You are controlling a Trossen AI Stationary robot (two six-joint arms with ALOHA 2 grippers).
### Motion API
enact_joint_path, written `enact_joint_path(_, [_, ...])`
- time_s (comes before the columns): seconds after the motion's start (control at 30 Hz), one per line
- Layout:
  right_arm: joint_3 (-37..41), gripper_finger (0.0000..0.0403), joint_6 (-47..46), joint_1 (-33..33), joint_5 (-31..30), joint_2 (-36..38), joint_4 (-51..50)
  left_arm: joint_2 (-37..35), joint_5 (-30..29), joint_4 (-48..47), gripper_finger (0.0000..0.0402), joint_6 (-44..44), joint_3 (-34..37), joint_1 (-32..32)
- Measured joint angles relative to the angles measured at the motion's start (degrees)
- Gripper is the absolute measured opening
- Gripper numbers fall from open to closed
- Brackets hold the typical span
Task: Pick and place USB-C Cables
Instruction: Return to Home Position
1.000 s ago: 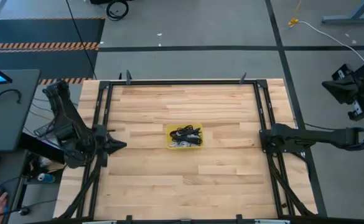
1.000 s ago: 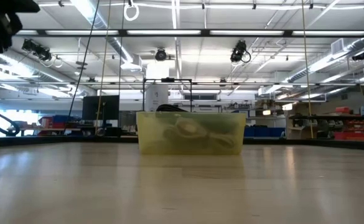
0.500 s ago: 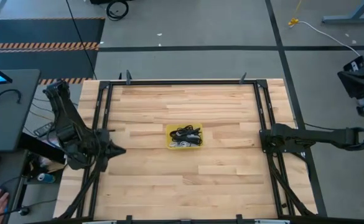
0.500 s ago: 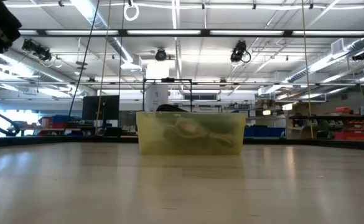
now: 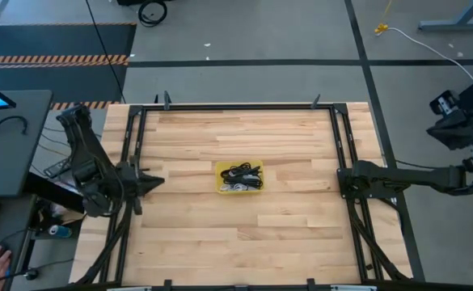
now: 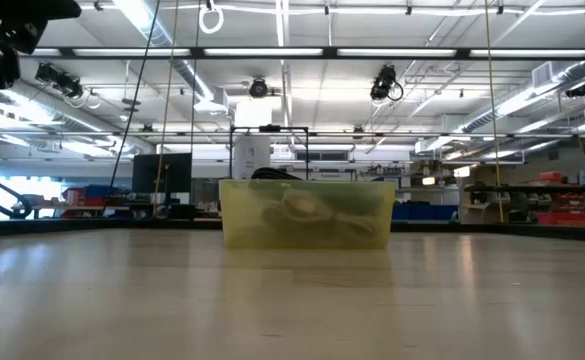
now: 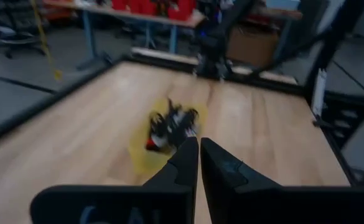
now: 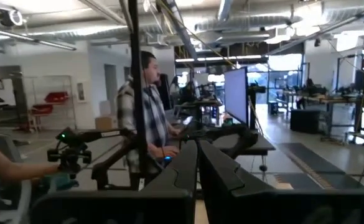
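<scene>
USB-C cables, black and white, fill yellow bin; left tool, right tool pinched together.

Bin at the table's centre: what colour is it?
The bin is translucent yellow, which shows best in the low view.

One table, one yellow bin, two arms (left arm, right arm) and USB-C cables too tangled to count.

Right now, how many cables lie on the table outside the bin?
0. All visible cables are inside the yellow bin at the table's middle; the pile may hide others.
</scene>
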State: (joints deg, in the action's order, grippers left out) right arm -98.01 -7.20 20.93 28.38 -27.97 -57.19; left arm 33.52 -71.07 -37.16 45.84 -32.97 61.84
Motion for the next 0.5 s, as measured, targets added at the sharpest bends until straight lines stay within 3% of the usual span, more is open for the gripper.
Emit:
enact_joint_path(0.27, [0.1,0.0022,3.9,-0.9,-2.9,0.0,0.0,-7.6,-9.1,-0.2,0.0025,-8.7,0.0,0.0])
enact_joint_path(0.5, [1.1,0.0022,4.7,-2.1,-3.4,0.0,-0.2,-16.2,-9.9,0.0,0.0025,-18.5,0.0,0.0])
